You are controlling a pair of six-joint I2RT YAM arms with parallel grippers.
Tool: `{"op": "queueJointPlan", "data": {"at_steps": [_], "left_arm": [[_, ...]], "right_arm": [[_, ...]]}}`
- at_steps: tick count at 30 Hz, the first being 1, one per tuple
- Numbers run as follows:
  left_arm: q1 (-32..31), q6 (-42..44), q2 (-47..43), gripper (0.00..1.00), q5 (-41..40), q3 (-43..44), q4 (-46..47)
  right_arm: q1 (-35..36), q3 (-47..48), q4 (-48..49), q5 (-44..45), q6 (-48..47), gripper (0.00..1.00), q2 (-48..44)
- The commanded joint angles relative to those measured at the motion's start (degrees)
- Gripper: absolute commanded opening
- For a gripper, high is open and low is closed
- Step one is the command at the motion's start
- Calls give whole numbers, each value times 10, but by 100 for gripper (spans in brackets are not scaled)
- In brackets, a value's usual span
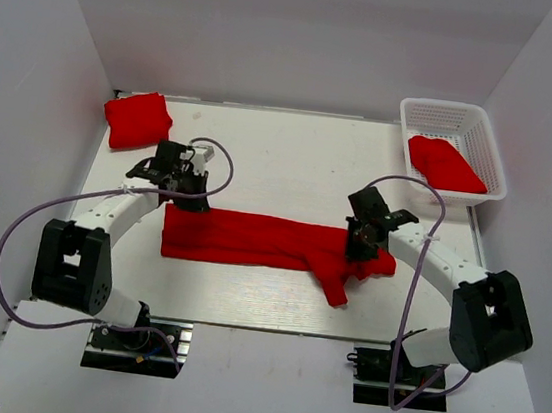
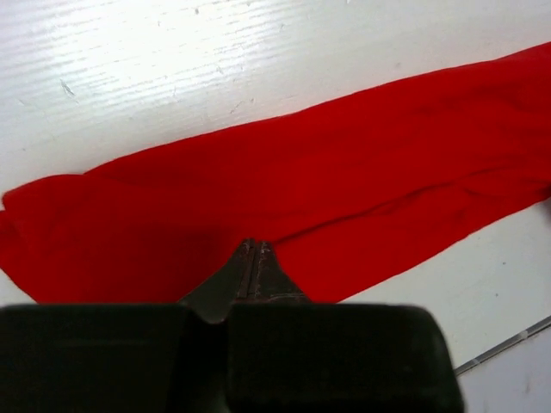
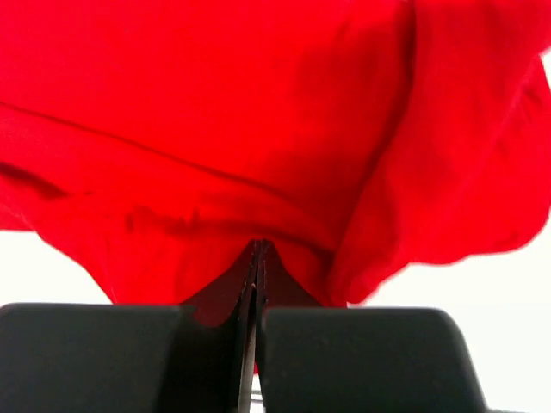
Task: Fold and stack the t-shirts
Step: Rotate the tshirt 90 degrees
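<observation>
A red t-shirt lies folded into a long strip across the middle of the table. My left gripper is at the strip's upper left corner, shut and empty above the cloth. In the left wrist view the closed fingertips hover over the flat shirt. My right gripper is at the strip's right end, shut and empty just above the bunched cloth. In the right wrist view the shirt fills the frame around the closed gripper. A sleeve hangs forward at the right end.
A folded red t-shirt lies at the back left corner. A white lattice basket at the back right holds another red t-shirt. White walls stand on the left, right and back. The table's front edge runs near the arm bases.
</observation>
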Motion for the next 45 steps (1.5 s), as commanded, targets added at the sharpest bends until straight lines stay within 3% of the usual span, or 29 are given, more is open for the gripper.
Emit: {"op": "queueJointPlan", "data": {"at_steps": [1,12,16,23,29,33,38,42,45], "left_arm": [[-24,-28,22,0,-56,2,3],[-74,-144,101,0,-177,-36,39],[-92,-174,148,0,-206,-30,8],[-108,-210,148,0,-219,-38,-34],[-125,-179,141,0,-150,-7,-114],[-155,-153,113,0,-76,-15,-145],[-214,-133,74,0,58,-47,-118],[-299,-121,86,0,83,-10,-80],[-326,-107,136,0,83,39,-68]], "right_arm": [[0,-5,57,13,11,0,16],[-1,-19,151,-26,-2,0,125],[-3,-7,164,-32,-8,0,158],[-25,64,161,-39,-40,0,246],[-54,242,124,-31,-105,0,340],[-61,439,75,-32,-142,0,471],[-62,635,52,-57,-164,0,572],[-51,654,104,-129,-152,0,587],[-34,669,114,-148,-145,0,597]]}}
